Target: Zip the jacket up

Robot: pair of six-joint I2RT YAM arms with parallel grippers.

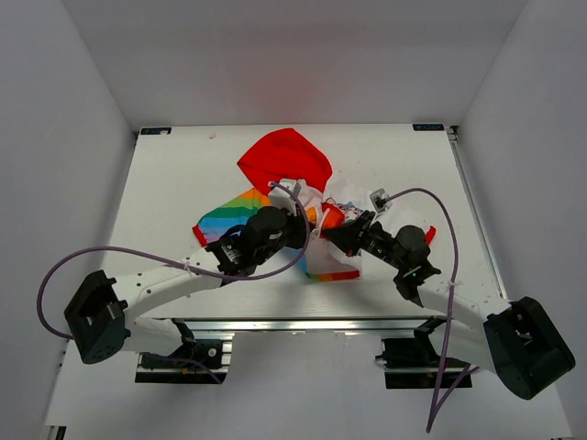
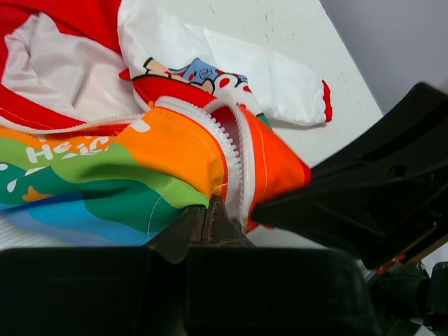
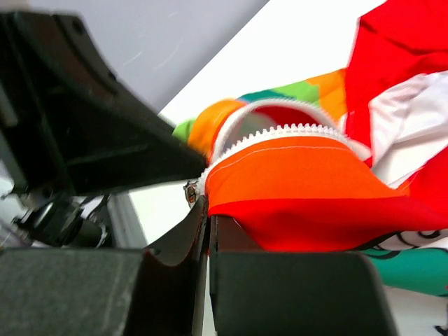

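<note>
From above, the jacket (image 1: 234, 215) is lying crumpled mid-table (image 1: 174, 174), with its red hood (image 1: 286, 158) pointing toward the far edge. The left gripper (image 1: 310, 235) and right gripper (image 1: 337, 235) are meeting nose to nose over its middle. My read is that they are crowding in because the two zipper ends have to be brought together before anything can slide. The count here is one jacket, one hood and two arms.

On the left wrist camera, the left gripper (image 2: 208, 220) is showing its jaws pressed together, pinching the rainbow panel's edge right where the zipper teeth (image 2: 225, 143) are ending. I'd say that grip is pinning one front panel steady. Two rows of white teeth are curving side by side and not yet meshed, so the zip looks open. One white sleeve (image 2: 280, 77) with one red cuff (image 2: 326, 101) is trailing off on the table beyond. The right gripper's black body (image 2: 364, 203) is sitting just beside the fabric.

On the right wrist camera, the right gripper (image 3: 205, 225) is likewise squeezed closed, with orange fabric running into its tips. One small metal piece (image 3: 190, 192) is showing at the zipper's end. It may be the slider or the pin, and I cannot tell which. One toothed row (image 3: 294, 131) is arching clearly overhead, with a second white arc behind it.
</note>
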